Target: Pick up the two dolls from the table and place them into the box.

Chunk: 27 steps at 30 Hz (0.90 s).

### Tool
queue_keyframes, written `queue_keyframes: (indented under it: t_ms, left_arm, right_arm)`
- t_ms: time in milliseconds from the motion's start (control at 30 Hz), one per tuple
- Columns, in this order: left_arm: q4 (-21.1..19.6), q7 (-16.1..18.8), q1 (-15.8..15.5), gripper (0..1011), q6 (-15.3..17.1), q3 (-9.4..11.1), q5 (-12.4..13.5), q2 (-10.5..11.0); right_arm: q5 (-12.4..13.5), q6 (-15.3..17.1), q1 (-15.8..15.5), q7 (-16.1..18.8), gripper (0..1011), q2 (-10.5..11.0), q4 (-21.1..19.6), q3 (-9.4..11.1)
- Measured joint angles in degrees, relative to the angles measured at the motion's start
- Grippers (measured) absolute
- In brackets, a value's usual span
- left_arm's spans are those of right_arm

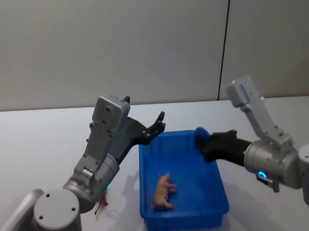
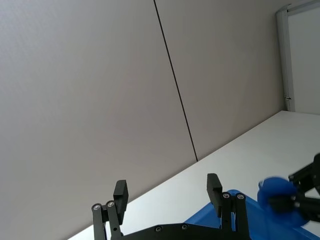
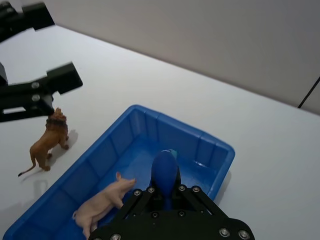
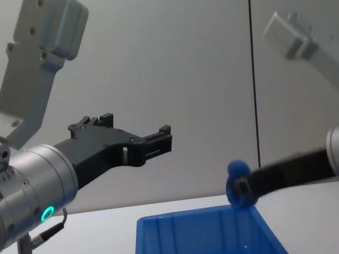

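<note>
The blue box (image 1: 184,220) stands on the white table (image 1: 44,144), with the pale pink pig doll (image 1: 164,191) lying on its side inside. My right gripper (image 1: 203,140) is shut on the rounded blue doll (image 1: 200,134) and holds it over the box's far right corner. From the right wrist, that blue doll (image 3: 165,169) hangs above the box floor, beside the pig (image 3: 102,200). My left gripper (image 1: 156,127) is open and empty, raised above the box's far left edge. A reddish-brown lion doll (image 1: 102,204) stands on the table left of the box.
A grey panelled wall rises behind the table. Bare tabletop stretches to the left, right and behind the box. The lion doll (image 3: 47,143) stands close to the box's left wall, below the left arm.
</note>
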Motion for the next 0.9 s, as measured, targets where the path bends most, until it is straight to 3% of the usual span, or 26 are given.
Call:
queue_keyframes:
  t_ms: [100,233,900]
  left_arm:
    - [0.0,0.0,0.0,1001,0.0,0.0,0.0,0.0]
    - [0.0,0.0,0.0,1001,0.0,0.0,0.0,0.0]
    - [0.0,0.0,0.0,1001,0.0,0.0,0.0,0.0]
  right_arm:
    - [-0.03,1.18,0.2,0.46,86,-0.23,0.93,-0.3]
    - [-0.12,2.33,0.42,0.88,163,-0.44,1.9,-0.59]
    - [-0.39,4.76,0.91,1.85,777,-0.9,4.0,-1.19]
